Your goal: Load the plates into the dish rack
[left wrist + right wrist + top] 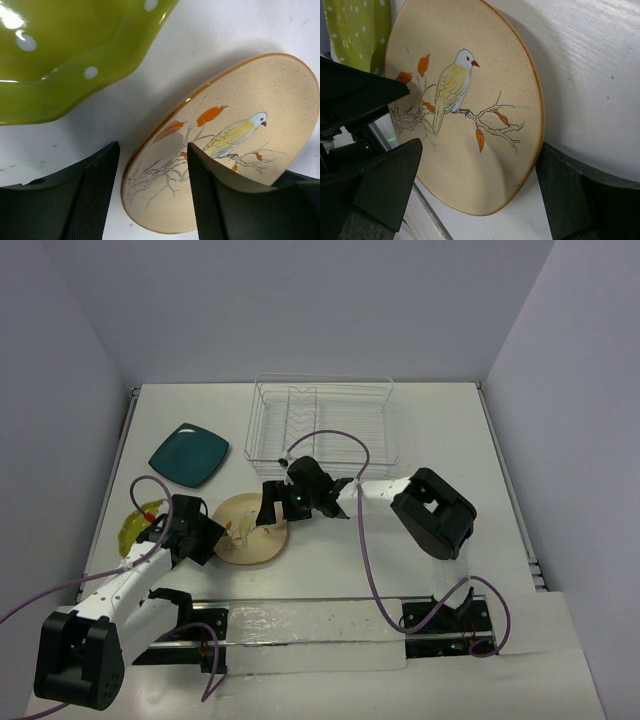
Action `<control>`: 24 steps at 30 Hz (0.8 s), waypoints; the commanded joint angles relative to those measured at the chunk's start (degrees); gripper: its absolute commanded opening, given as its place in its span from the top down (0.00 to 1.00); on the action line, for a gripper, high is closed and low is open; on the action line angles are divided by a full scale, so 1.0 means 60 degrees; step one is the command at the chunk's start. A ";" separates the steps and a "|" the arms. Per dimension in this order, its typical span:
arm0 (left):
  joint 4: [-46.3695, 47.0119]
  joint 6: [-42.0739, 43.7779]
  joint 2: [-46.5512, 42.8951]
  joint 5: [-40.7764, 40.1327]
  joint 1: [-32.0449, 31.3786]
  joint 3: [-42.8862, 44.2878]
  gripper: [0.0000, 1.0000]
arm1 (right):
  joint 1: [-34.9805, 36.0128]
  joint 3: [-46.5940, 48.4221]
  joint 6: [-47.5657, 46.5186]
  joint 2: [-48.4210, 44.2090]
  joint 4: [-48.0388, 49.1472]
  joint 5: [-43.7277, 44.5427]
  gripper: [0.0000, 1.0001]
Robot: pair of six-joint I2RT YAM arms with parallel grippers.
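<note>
Beige plate between both grippers, outside dish rack; its painted bird shows in all views; green plate half hidden from above; left gripper part-open astride beige rim, contact unclear; right gripper wide open around it, gripping nothing; teal plate only from above.

Lighting: bright, even, diffuse from above. Beige bird plate: sharp in both wrist views; soft grey shadow on table just beyond its raised rim. Lime-green plate beside it: white glare patches. Left gripper fingers before it: dark, slightly soft.
</note>
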 commanded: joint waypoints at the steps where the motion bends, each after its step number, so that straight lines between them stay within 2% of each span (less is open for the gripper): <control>1: 0.0663 0.0080 0.0151 0.0430 -0.0038 -0.0355 0.41 | 0.0057 -0.0029 0.0722 0.0534 0.0260 -0.0091 0.01; 2: 0.0625 0.0109 0.0163 0.0421 -0.0036 -0.0341 0.47 | 0.0057 -0.0053 0.0768 0.0594 0.0324 -0.0127 0.02; 4: 0.0479 0.0183 0.0152 0.0335 -0.0049 -0.0255 0.53 | 0.0057 -0.0014 0.0790 0.0688 0.0389 -0.0271 0.07; 6: 0.0445 0.0252 0.0138 0.0292 -0.0037 -0.0225 0.56 | 0.0057 -0.0012 0.0790 0.0744 0.0508 -0.0511 0.17; 11: 0.0556 0.0334 0.0206 0.0476 -0.0046 -0.0361 0.65 | 0.0057 -0.0475 0.0900 0.0345 0.1288 -0.0910 0.51; 15: 0.0536 0.0367 0.0155 0.0515 -0.0052 -0.0401 0.67 | 0.0073 -0.0831 0.1164 -0.0030 0.2033 -0.1238 0.66; 18: 0.0655 0.0436 -0.0066 0.0705 -0.0084 -0.0489 0.67 | 0.0105 -0.0974 0.1197 -0.0406 0.2538 -0.1657 0.88; 19: 0.0681 0.0450 -0.0116 0.0742 -0.0097 -0.0497 0.67 | 0.0126 -0.0953 0.1060 -0.0522 0.2447 -0.1602 1.00; 22: 0.0649 0.0552 -0.0371 0.0850 -0.0138 -0.0414 0.64 | 0.0217 -0.0934 0.0638 -0.1042 0.2148 -0.1195 1.00; 23: 0.0562 0.0586 -0.0513 0.0835 -0.0153 -0.0335 0.60 | 0.0234 -0.0969 0.0378 -0.1301 0.1974 -0.0928 1.00; 24: 0.0425 0.0606 -0.0699 0.0796 -0.0153 -0.0237 0.51 | 0.0244 -0.0999 0.0123 -0.1624 0.1740 -0.0488 1.00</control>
